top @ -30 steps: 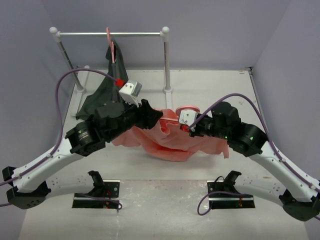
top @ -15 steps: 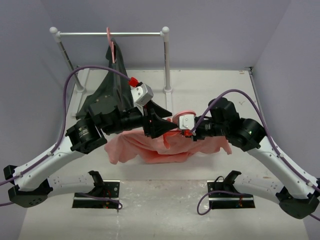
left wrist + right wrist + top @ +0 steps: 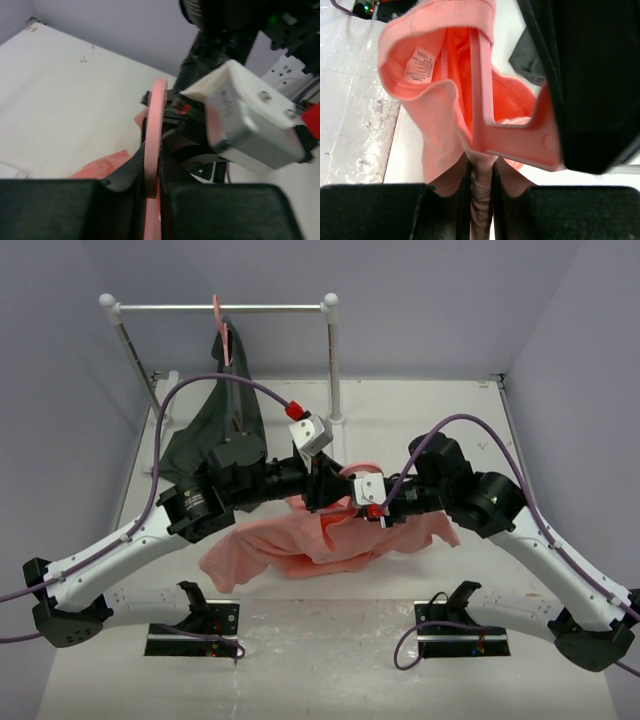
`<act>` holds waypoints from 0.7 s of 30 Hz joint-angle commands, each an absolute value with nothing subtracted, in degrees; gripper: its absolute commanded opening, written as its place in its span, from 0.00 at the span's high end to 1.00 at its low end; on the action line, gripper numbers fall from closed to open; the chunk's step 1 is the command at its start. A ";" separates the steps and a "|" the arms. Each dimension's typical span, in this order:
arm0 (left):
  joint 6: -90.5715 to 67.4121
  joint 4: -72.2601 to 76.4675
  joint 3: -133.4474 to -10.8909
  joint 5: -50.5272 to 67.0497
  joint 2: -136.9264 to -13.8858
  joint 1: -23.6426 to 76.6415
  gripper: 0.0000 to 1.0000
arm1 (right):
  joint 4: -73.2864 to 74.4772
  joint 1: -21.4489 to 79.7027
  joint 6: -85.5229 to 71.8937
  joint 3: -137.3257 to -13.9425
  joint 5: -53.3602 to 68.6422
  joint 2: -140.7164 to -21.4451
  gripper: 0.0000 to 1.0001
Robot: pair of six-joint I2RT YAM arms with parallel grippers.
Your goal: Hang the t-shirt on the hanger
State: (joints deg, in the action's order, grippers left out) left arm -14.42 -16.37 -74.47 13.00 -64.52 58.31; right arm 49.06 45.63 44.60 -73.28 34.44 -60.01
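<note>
From here I count two arms (image 3: 125,542), two pink hangers (image 3: 154,135), one pink t-shirt (image 3: 290,545), one dark garment (image 3: 200,435) and one rail (image 3: 270,308) at the far edge

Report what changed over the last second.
The left pincer, shut on the hanger, swung right toward the right pincer, which edged left, shut on the t-shirt. The t-shirt's left side slid down-left in the top view. The dark garment on the rail stayed put.

hanger (image 3: 479,90): smooth pink plastic | t-shirt (image 3: 280,550): soft matt cloth | rail (image 3: 220,308): shiny metal | table (image 3: 330,660): scuffed matt white
</note>
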 commanded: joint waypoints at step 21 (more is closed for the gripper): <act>-20.88 -9.58 -66.84 -15.39 -48.73 58.45 1.00 | 21.93 44.82 9.55 -63.95 -3.21 -51.25 0.01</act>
State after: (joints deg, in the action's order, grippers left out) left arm -18.56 -12.06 -64.62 -8.27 -50.30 58.62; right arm 28.84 44.97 23.95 -63.59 16.12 -50.99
